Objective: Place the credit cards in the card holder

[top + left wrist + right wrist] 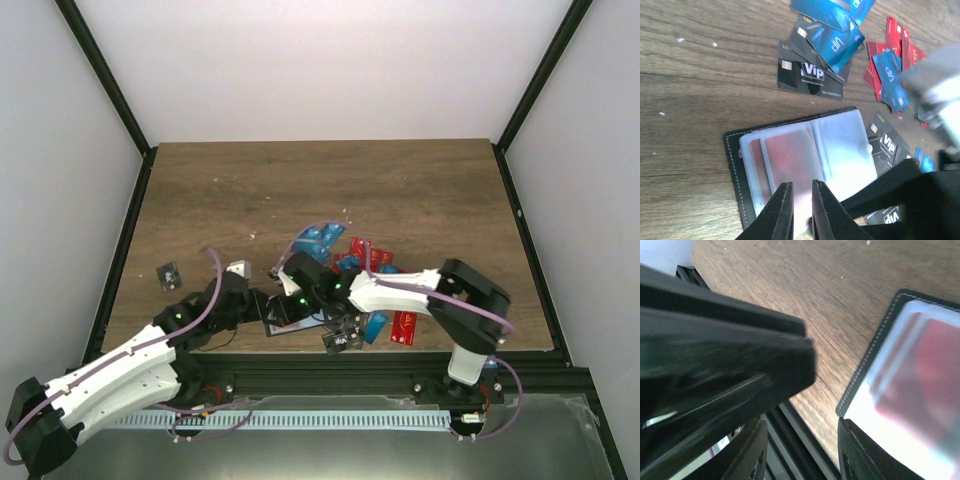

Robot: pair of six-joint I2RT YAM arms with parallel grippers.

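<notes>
The far half of the bench (400, 180) lies open. Scattered credit cards (812, 75) crowd the far side of the card holder (790, 150).

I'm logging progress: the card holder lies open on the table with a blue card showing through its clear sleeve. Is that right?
Not quite: the card holder lies open on the table, but the card showing through its clear sleeve is red, not blue. The left wrist view shows it.

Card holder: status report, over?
Left hand nearly closed over open card holder, grip unclear. Right hand open at its edge. Red card in sleeve; loose cards scattered beyond.
</notes>
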